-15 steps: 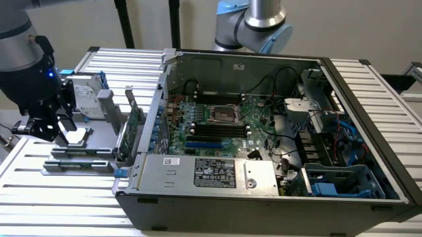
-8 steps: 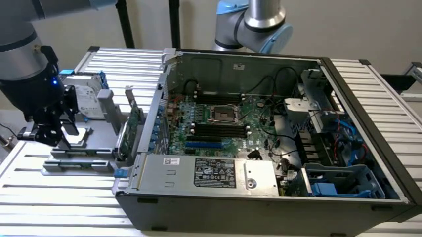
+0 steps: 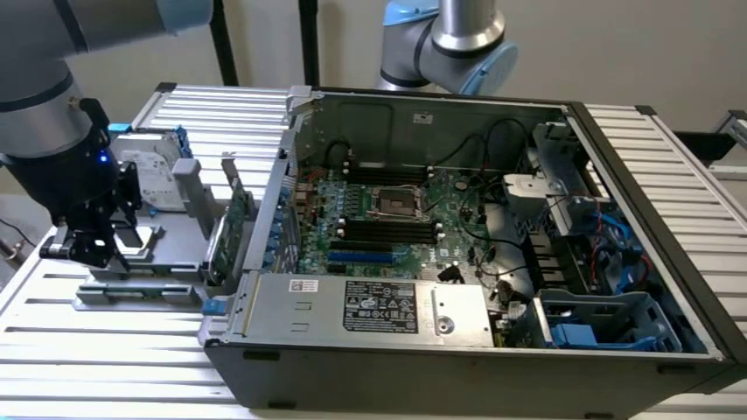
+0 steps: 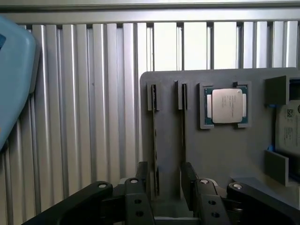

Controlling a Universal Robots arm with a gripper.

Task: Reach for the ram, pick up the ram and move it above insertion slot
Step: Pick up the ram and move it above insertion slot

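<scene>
Wrist view: splayed hand (image 4: 165, 166) near ram (image 4: 154, 133)

Behind your bench stands a plain beige wall (image 3: 653, 52), evenly lit, with black upright poles (image 3: 222, 44) against it. The ribbed silver metal tabletop (image 3: 105, 350) spans the foreground; the pale grey patch (image 3: 17, 214) beyond its edge may be floor.

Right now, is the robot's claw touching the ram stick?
Cannot tell. In the wrist view the open gripper hangs over the ram, which stands on edge in the gray tray; the fingertips overlap the stick, showing neither gap nor contact.
</scene>
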